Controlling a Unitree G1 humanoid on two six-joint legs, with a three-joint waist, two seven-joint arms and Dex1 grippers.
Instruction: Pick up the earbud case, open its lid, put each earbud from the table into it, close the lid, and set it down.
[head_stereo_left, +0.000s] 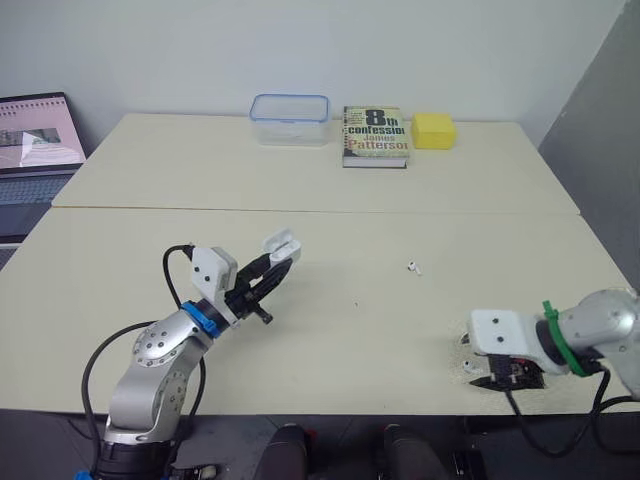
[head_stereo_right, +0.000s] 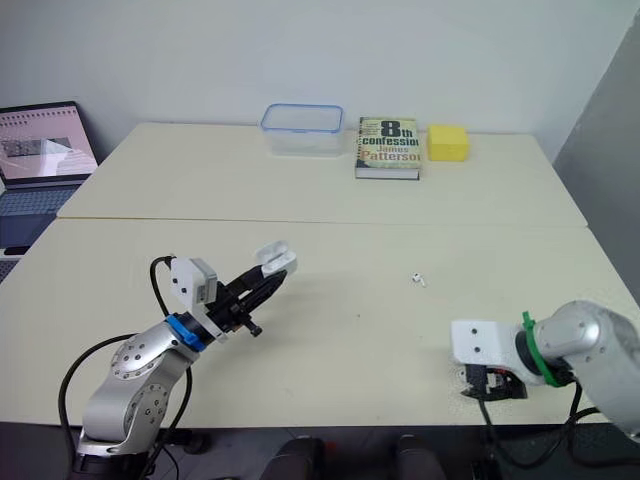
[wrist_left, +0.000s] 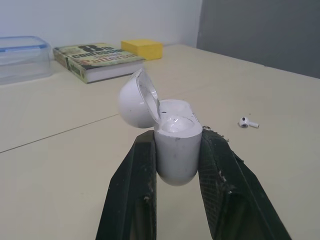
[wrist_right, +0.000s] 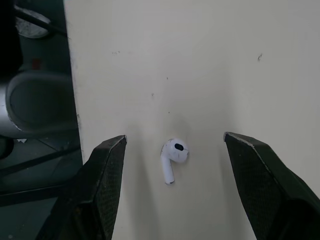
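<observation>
container (head_stereo_left: 289, 120) left of book (head_stereo_left: 376, 136) | block (head_stereo_left: 434, 130) right of book | earbud (head_stereo_left: 413, 266) in front

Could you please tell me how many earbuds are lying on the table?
2: one small white earbud mid-table; another white earbud lying inside the open right gripper.
</observation>
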